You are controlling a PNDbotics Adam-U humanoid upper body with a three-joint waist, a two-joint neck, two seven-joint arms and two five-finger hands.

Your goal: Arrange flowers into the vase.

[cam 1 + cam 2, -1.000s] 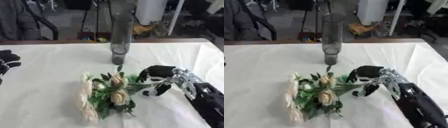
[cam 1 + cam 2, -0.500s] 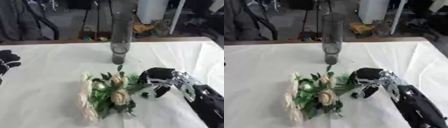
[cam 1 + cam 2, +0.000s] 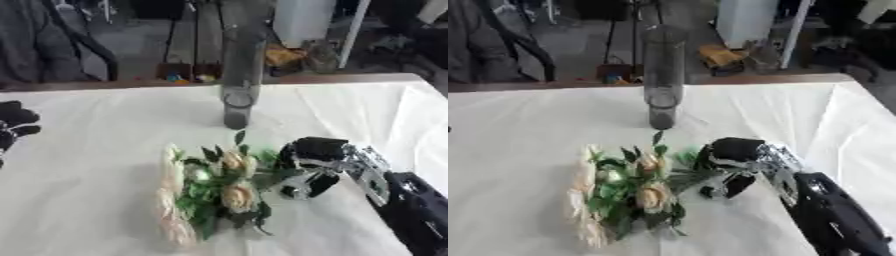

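Note:
A bunch of cream and pale pink flowers (image 3: 210, 190) with green leaves lies on the white tablecloth. A tall, dark, clear glass vase (image 3: 240, 75) stands upright behind it, with no flowers in it. My right hand (image 3: 313, 161) comes in from the right and rests at the bunch's right side, fingers curled around green stems there. My left hand (image 3: 12, 125) shows at the left edge, far from the flowers, held above the cloth with fingers relaxed.
The white cloth covers the table (image 3: 96, 130), with its far edge (image 3: 341, 79) just behind the vase. Beyond it are a floor with stands, boxes and dark equipment. The cloth lies bare left of the bunch.
The picture has not shifted, so the camera has not moved. The right hand has stayed at the stems, and the bunch and vase stand as before.

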